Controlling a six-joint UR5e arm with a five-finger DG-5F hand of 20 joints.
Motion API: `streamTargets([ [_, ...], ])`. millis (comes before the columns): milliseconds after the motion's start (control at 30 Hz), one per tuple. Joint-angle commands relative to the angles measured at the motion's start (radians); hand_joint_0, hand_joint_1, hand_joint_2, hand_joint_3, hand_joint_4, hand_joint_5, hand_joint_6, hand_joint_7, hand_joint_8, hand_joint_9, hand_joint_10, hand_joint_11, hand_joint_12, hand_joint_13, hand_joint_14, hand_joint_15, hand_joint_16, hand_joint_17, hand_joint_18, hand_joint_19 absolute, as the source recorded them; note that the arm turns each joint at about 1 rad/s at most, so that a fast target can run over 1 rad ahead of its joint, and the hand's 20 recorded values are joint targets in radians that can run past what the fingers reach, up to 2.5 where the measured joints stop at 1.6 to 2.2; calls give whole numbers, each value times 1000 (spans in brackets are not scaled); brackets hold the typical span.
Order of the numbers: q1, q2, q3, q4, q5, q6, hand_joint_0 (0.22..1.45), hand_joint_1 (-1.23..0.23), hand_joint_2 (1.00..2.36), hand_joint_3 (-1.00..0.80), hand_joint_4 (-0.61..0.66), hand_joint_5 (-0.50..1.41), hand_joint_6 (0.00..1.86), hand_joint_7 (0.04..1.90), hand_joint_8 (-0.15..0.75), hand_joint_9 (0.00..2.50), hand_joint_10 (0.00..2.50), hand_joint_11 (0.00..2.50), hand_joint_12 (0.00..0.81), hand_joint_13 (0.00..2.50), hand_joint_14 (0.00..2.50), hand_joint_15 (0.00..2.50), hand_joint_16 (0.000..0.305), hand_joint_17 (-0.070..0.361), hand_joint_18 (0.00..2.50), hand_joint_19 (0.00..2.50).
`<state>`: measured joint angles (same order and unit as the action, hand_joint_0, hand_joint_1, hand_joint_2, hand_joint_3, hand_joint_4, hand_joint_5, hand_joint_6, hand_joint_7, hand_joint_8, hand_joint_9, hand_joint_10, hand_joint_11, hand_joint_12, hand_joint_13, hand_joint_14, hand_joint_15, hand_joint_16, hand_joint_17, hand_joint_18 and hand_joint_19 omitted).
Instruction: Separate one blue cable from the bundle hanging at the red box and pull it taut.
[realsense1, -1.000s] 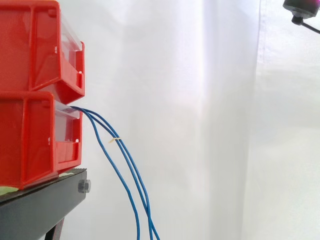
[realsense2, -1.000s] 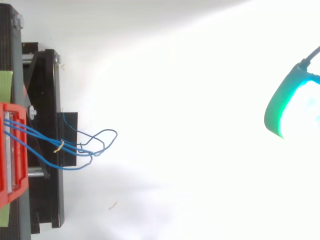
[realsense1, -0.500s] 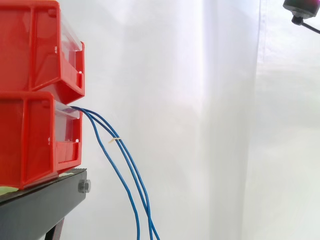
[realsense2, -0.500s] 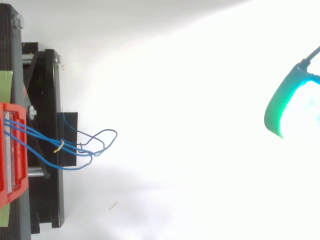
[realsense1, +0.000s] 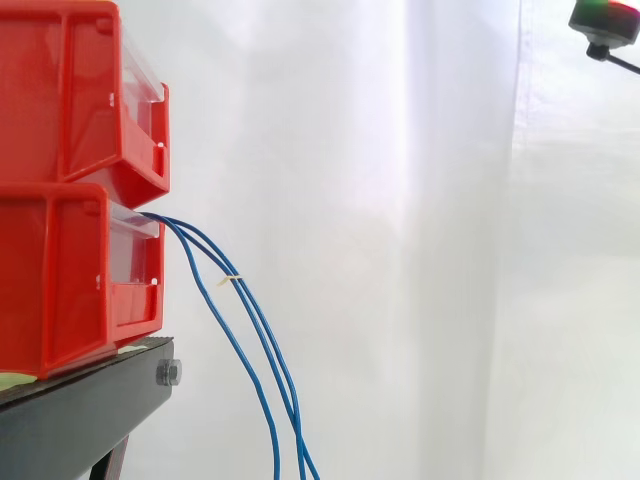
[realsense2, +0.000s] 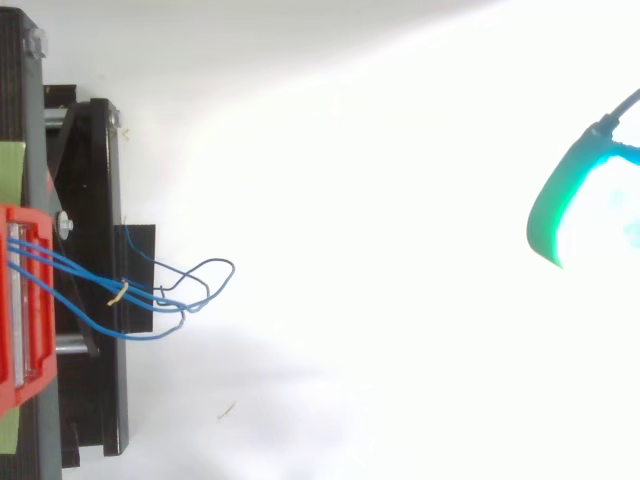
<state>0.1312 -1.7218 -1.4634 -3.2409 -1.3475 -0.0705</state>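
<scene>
The hand (realsense2: 545, 218) has shifted slightly, and you cannot tell its grasp; well away from it, the untouched blue cables (realsense1: 250, 340) hang slack from the red box (realsense1: 70, 280).

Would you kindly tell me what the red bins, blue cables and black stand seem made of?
The red stacked bins look like moulded plastic, smooth and slightly glossy. The thin blue cables are probably plastic-sheathed wire, drooping in soft curves. The black stand seems painted metal, matte, with a bolt at its end.
</scene>
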Motion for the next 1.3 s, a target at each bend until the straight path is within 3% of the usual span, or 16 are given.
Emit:
streamTargets([
  [0,2,-1,0,-2,1,-6,551,-655,1000,-500,209,-185,502,764,308,787,7,294,313,754,9,237,32,71,619,259],
  [200,8,-1,0,7,10,-49,555,-655,1000,-500,212,-182,502,763,312,798,9,299,315,758,9,238,31,70,621,260],
  [333,11,-2,0,7,38,-74,556,-655,1000,-500,211,-181,502,765,312,808,7,311,316,760,9,243,31,70,624,260],
  [767,18,-8,0,36,47,-92,557,-653,1000,-500,218,-180,502,765,314,823,7,322,316,765,9,241,31,69,627,269],
  [1000,25,-8,-6,39,80,-118,558,-652,1000,-500,220,-178,502,767,317,827,8,331,318,769,9,245,31,69,631,278],
  [1133,30,-8,-32,72,94,-120,558,-652,1000,-500,219,-177,502,768,317,829,8,328,316,772,9,252,31,69,632,285],
  [1267,36,-8,-55,144,113,-120,560,-651,1000,-500,222,-177,502,766,316,835,8,342,317,773,9,256,31,70,635,288],
])
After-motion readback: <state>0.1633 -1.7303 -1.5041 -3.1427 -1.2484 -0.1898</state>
